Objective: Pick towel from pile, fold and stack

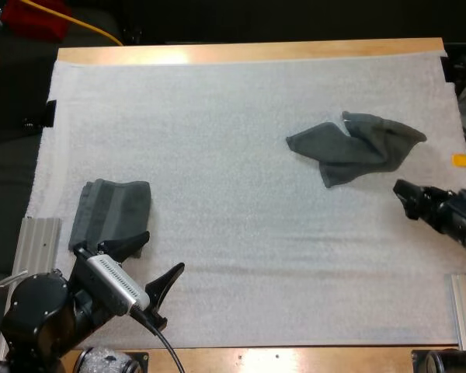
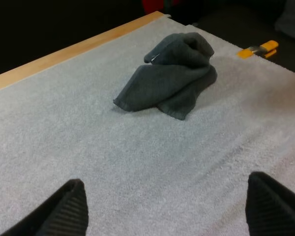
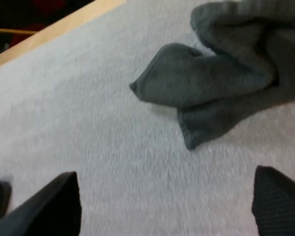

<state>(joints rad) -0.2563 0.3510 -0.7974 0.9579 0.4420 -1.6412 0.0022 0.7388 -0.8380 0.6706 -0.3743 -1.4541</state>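
While spread apart, right fingers [image 3: 56,209] sit near the crumpled towel [image 1: 356,148].

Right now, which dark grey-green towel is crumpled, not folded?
The bunched grey-green towel near the right gripper; the flat folded towel lies beside the left gripper.

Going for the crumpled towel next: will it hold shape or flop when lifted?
Probably floppy: the crumpled towel lies in soft folds with loose corners, so it should droop from one pinch. Likely light: thin cloth. Pushed, it may bunch rather than slide, since the mat looks fuzzy.
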